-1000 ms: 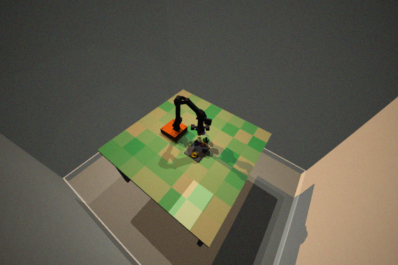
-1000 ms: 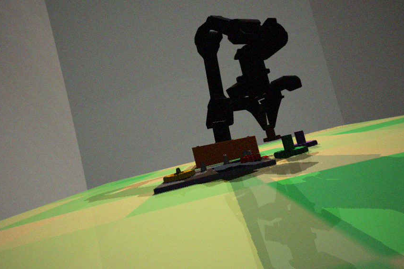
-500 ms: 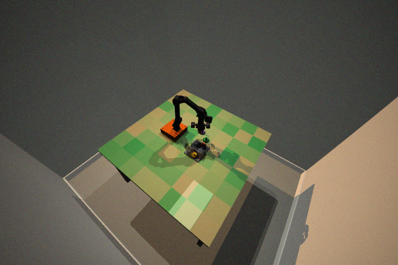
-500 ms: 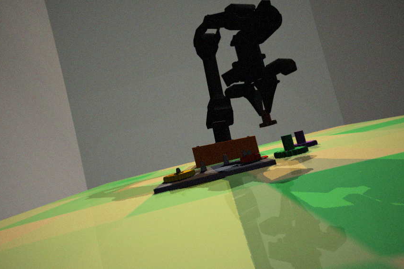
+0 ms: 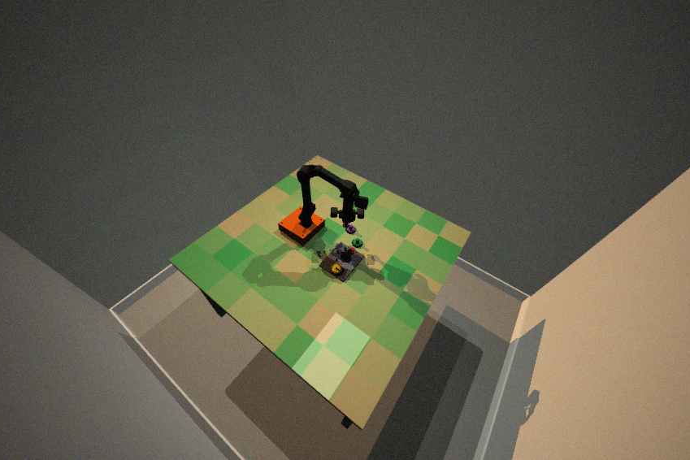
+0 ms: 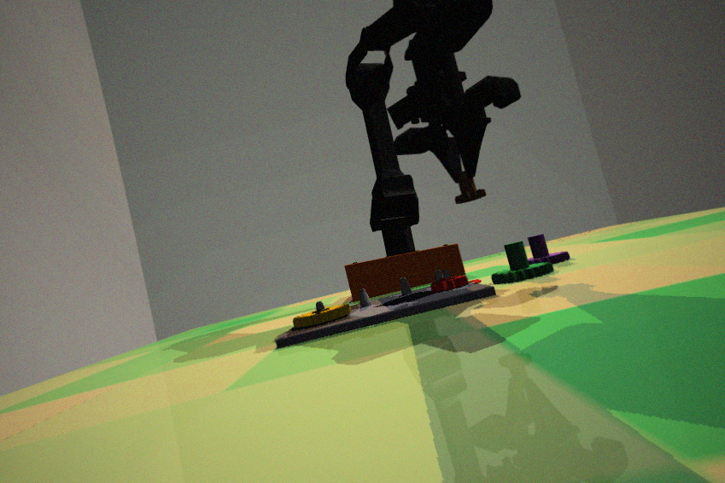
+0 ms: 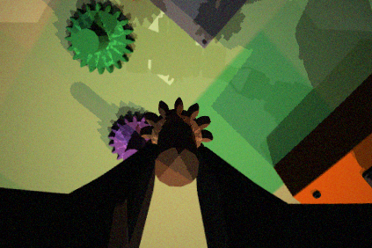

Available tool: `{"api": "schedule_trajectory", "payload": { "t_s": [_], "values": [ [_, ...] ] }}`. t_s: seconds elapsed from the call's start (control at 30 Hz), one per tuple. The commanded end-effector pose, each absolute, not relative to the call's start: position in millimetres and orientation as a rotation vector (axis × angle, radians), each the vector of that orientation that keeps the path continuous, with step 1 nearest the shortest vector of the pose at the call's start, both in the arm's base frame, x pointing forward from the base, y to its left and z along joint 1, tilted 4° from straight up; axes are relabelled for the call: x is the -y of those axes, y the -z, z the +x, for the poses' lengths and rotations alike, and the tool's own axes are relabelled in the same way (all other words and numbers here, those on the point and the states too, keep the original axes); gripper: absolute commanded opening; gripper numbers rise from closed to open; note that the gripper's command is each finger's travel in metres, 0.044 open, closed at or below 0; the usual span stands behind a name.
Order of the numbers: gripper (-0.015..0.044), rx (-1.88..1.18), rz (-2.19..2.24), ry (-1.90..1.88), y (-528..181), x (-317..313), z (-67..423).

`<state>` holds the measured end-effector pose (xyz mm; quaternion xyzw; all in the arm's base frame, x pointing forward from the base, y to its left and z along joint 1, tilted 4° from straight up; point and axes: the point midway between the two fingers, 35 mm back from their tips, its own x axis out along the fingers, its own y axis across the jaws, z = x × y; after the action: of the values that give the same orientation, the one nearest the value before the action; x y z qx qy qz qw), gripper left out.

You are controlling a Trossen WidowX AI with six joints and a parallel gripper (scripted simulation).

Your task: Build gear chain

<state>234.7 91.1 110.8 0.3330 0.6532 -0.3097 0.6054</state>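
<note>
Hanging clamped in the gripper (image 5: 347,222) (image 6: 466,181) (image 7: 178,151), 1 brown gear (image 5: 345,225) (image 6: 470,196) (image 7: 177,168), teeth lowermost.

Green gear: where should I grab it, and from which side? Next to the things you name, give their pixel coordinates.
The green gear (image 5: 357,243) (image 6: 523,273) (image 7: 117,40) is best taken by its upright post (image 5: 357,240) (image 6: 516,256) (image 7: 86,40), probably from straight above, gripping opposite sides: the post stands tall while the rest lies flat. The claw (image 5: 347,222) (image 6: 467,181) (image 7: 177,153) must first release the brown gear (image 5: 345,224) (image 6: 470,196) (image 7: 177,169).
</note>
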Motion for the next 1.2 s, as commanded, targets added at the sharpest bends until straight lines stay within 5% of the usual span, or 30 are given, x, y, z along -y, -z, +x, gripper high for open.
{"api": "schedule_trajectory", "payload": {
  "t_s": [0.0, 1.17],
  "values": [
    [0.0000, -1.508, 0.766, 0.709, -121, -89, 235],
    [0.0000, -1.504, 0.758, 0.708, -90, -47, 273]
  ]
}}
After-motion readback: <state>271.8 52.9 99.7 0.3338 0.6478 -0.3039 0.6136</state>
